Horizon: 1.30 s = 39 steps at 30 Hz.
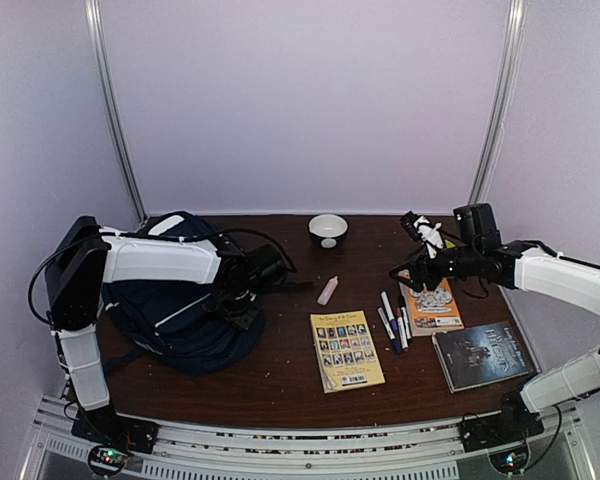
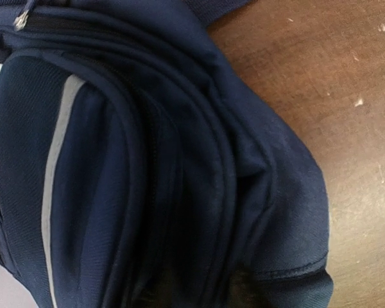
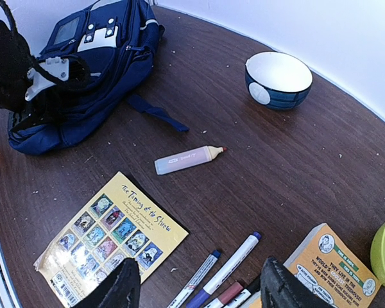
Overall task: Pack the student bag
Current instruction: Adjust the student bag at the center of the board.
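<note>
The student bag [image 1: 170, 320] is a navy backpack lying at the left of the table. It also shows in the right wrist view [image 3: 96, 58]. My left gripper [image 1: 242, 290] sits at the bag's right edge. In the left wrist view its dark fingertips [image 2: 244, 289] are sunk in bunched navy fabric [image 2: 179, 160], with a taut fold between them. My right gripper [image 1: 420, 268] hovers partly open and empty above several markers [image 3: 231, 266], its fingers [image 3: 119, 285] spread at the bottom of the right wrist view.
A yellow book [image 1: 347, 350] lies at centre front, a pale capped marker [image 1: 327, 290] behind it. An orange book [image 1: 432, 305] and a dark book [image 1: 483, 355] lie at the right. A blue-and-white bowl [image 1: 328, 230] stands at the back. A loose bag strap [image 3: 157, 112] trails onto the table.
</note>
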Available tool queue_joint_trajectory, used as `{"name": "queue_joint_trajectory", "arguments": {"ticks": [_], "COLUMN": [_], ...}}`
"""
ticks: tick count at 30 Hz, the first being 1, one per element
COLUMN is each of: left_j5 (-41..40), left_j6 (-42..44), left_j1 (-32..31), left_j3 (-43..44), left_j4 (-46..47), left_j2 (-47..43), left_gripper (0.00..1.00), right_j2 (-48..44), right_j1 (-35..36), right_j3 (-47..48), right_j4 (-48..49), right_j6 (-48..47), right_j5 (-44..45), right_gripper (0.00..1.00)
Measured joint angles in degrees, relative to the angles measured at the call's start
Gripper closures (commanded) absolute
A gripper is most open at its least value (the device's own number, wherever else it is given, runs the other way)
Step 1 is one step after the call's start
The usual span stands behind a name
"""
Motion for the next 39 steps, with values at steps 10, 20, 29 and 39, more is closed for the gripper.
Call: {"name": "queue_joint_trajectory", "arguments": {"ticks": [10, 20, 29, 39], "left_j5": [-3.2, -0.4, 9.7, 16.7], "left_j6": [-0.9, 3.8, 7.6, 6.8], "left_j1": [-0.1, -1.3, -7.0, -8.8], "left_j3": [0.9, 2.1, -4.8, -10.3], "left_j4": [-2.6, -5.8, -3.2, 0.0], "left_j2": [-2.8, -20.5, -22.4, -22.4], "left_gripper": [1.00, 1.00, 1.00, 1.00], "right_j2": [-1.8, -2.0, -5.0, -8.4], "right_j1": [-0.1, -0.1, -1.0, -11.8], "right_j3": [-0.4, 2.6, 6.0, 7.3], "right_j4": [0.1, -3.8, -14.2, -26.7], "right_j6": [0.0, -0.3, -6.2, -10.7], "right_j5": [-0.8, -3.0, 0.3, 7.6], "right_gripper": [0.37, 0.41, 0.43, 0.43]}}
